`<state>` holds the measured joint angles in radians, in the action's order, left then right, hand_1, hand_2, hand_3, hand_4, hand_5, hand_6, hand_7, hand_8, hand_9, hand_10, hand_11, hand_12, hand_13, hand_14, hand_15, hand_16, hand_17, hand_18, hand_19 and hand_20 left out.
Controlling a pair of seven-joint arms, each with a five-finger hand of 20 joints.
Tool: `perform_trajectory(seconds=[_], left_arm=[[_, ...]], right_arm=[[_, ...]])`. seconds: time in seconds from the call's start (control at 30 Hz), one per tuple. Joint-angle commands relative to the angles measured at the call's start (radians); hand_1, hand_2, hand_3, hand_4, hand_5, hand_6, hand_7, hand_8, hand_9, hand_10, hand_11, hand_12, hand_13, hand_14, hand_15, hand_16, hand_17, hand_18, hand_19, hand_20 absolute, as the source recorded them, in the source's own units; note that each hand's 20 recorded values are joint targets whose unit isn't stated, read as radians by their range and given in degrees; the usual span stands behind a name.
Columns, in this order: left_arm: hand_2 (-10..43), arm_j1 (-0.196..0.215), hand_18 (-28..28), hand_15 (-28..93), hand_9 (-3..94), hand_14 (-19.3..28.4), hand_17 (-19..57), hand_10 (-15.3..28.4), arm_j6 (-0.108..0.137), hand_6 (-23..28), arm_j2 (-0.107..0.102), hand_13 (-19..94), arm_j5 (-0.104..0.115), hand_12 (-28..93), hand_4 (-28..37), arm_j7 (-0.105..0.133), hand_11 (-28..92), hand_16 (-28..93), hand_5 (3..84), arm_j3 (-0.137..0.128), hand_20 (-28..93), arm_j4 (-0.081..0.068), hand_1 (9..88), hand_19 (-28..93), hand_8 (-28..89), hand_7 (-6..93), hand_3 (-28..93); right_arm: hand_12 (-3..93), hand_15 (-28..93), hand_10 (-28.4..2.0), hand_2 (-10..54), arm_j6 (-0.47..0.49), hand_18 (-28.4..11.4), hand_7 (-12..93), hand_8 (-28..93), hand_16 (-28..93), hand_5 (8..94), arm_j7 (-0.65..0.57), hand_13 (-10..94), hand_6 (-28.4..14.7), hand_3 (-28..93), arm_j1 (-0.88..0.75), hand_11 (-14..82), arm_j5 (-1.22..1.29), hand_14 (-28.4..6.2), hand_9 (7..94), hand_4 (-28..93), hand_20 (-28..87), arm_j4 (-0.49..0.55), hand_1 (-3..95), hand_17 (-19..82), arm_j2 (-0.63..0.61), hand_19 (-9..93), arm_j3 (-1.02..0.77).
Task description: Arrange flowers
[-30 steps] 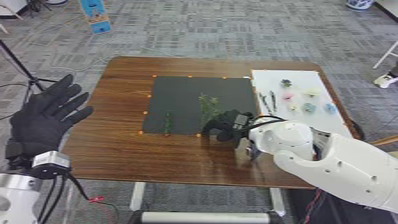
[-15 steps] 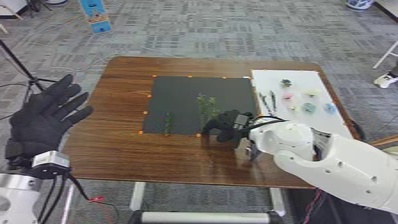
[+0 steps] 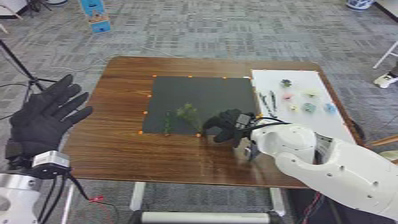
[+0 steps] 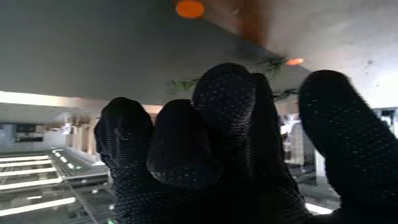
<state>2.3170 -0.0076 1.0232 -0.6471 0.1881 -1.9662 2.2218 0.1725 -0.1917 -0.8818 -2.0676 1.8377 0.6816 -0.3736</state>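
On the dark mat (image 3: 213,90) in the head view, a leafy green sprig (image 3: 187,113) leans left, its stem running down towards my right hand (image 3: 227,125) near the mat's front right. A thin green stem (image 3: 167,123) stands farther left, apart from that sprig. In the right wrist view the thumb of my right hand (image 4: 235,155) is apart from its lightly bent fingers, with greenery (image 4: 183,85) beyond the fingertips; the fingers hide part of the stem. My left hand (image 3: 51,110) is open beside the table's left edge, away from the greenery.
A white sheet (image 3: 293,80) along the table's right side holds dark sprigs (image 3: 273,101), a dark green rosette (image 3: 286,82) and several pale blooms, among them a pink one (image 3: 288,96) and a blue one (image 3: 309,107). Orange markers line the mat. Brown wood (image 3: 160,160) lies in front.
The leafy sprig beside my right hand has shifted left and now leans that way. My right hand has moved only slightly. My left hand has kept still.
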Motion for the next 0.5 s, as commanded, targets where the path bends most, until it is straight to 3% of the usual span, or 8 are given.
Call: perform_trajectory(seconds=[0.03, 0.27, 0.4, 0.5], left_arm=[[-8.5, 0.004, 26.2, 16, 25.6, 14.1, -7.9, 11.1, 0.007, 2.5, 0.008, 22, -0.001, 15, -28.3, -0.004, 16, 3, 28.8, -0.003, 1, 0.007, 20.7, 44, -9, 16.7, 70], [-8.6, -0.003, 26.3, 16, 25.6, 14.1, -7.9, 11.1, 0.008, 2.5, 0.008, 22, -0.002, 15, -28.3, -0.005, 16, 3, 28.9, 0.002, 1, 0.004, 20.6, 44, -9, 16.6, 70], [-8.7, 0.004, 26.2, 16, 25.6, 14.1, -8.0, 11.1, 0.010, 2.5, 0.010, 22, -0.003, 15, -28.3, -0.001, 16, 3, 28.9, -0.004, 1, 0.009, 20.5, 44, -9, 16.7, 70], [-8.6, 0.010, 26.2, 16, 25.5, 14.1, -8.0, 11.1, 0.013, 2.5, 0.014, 22, -0.004, 15, -28.3, 0.003, 16, 3, 28.9, -0.009, 1, 0.012, 20.7, 44, -9, 16.6, 70]], right_arm=[[33.3, 85, -12.3, 5.5, -0.088, -24.8, 13, -12, 40, 38.2, -0.011, 76, 0.3, 82, -0.006, 59.8, 0.000, -8.9, 79.0, -19, 67, 0.005, 21.2, 43, 0.009, 93, -0.019], [33.1, 85, -12.1, 4.7, -0.133, -24.6, 13, -11, 40, 38.2, -0.050, 77, -0.6, 81, -0.084, 59.8, 0.013, -8.8, 79.2, -20, 67, 0.033, 20.0, 43, -0.003, 93, -0.110], [32.5, 84, -12.6, 2.7, -0.300, -24.6, 12, -10, 41, 39.3, -0.162, 75, -2.5, 78, -0.166, 56.4, 0.028, -9.0, 77.8, -21, 67, 0.043, 18.8, 42, -0.041, 93, -0.193], [31.2, 84, -12.9, -3.0, -0.414, -24.2, 12, -9, 40, 42.9, -0.302, 74, -3.7, 75, -0.194, 48.9, -0.025, -9.2, 75.7, -27, 65, 0.008, 17.9, 40, -0.054, 93, -0.245]])
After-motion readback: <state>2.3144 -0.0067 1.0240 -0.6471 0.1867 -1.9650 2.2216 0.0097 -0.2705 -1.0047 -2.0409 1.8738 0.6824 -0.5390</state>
